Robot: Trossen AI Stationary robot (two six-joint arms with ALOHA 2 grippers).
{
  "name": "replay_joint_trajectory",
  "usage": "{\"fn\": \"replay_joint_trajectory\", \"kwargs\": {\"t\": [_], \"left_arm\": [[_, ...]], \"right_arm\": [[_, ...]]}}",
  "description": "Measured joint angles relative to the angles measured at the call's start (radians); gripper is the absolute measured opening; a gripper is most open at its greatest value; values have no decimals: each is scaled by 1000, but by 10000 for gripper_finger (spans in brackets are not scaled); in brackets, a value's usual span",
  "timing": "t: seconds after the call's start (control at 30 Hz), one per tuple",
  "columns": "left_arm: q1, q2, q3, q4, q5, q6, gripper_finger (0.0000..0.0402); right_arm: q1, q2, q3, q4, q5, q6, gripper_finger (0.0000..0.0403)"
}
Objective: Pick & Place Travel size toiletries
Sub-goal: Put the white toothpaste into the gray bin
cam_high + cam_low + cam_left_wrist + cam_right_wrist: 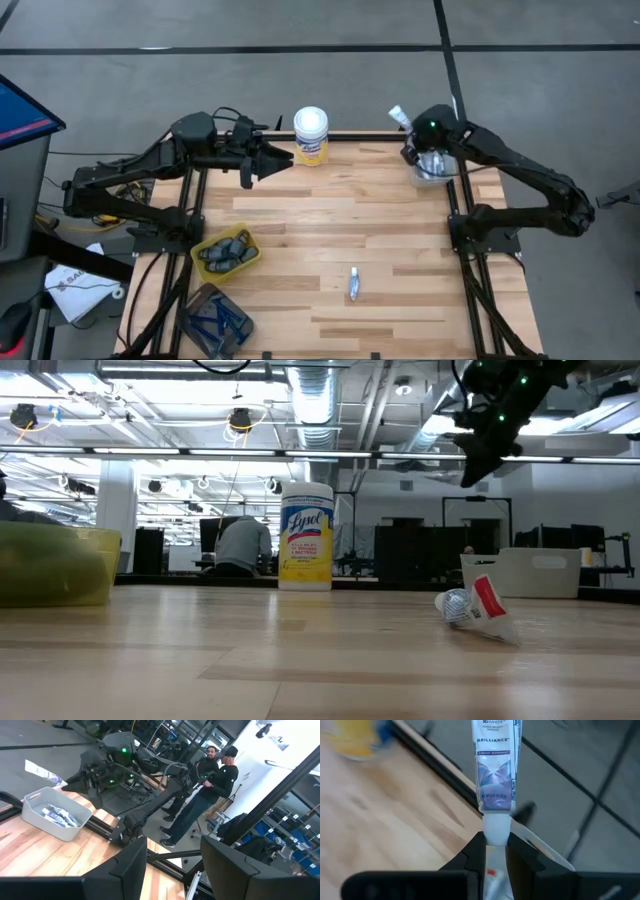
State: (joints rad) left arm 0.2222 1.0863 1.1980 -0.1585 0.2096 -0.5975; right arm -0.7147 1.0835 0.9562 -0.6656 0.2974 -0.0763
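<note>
My right gripper [496,850] is raised over the table's far right corner and is shut on a small white tube with blue print [496,765], which the high view also shows [399,116]. Just below it, a white bin [432,172] holds more such tubes. Another tube [354,285] lies flat on the table's near middle, seen in the low view [475,605]. A yellow bin [225,252] holds dark grey sticks. A dark blue bin [215,320] holds thin blue sticks. My left gripper [175,870] waits open near the far left, beside the canister. My right gripper pinches the tube by its white cap end [496,827] between the two fingers [475,852]. The tube sticks straight out past the fingertips, in line with them. It is lifted clear of the table and the bin.
A tall white canister with a yellow label [311,135] stands at the far edge, near my left gripper. The bins sit near the table's left and right edges. Bare wood lies between them. People stand in the room beyond the table [220,775].
</note>
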Motion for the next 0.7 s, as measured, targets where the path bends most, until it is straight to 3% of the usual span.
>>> {"fn": "replay_joint_trajectory", "kwargs": {"t": [0.4, 0.7], "left_arm": [[0, 0, 0, -1, 0, 42, 182], [0, 1, 0, -2, 0, 70, 182]], "right_arm": [[-151, 17, 0, -151, 148, 142, 49], [-153, 27, 0, -195, 140, 145, 49]]}}
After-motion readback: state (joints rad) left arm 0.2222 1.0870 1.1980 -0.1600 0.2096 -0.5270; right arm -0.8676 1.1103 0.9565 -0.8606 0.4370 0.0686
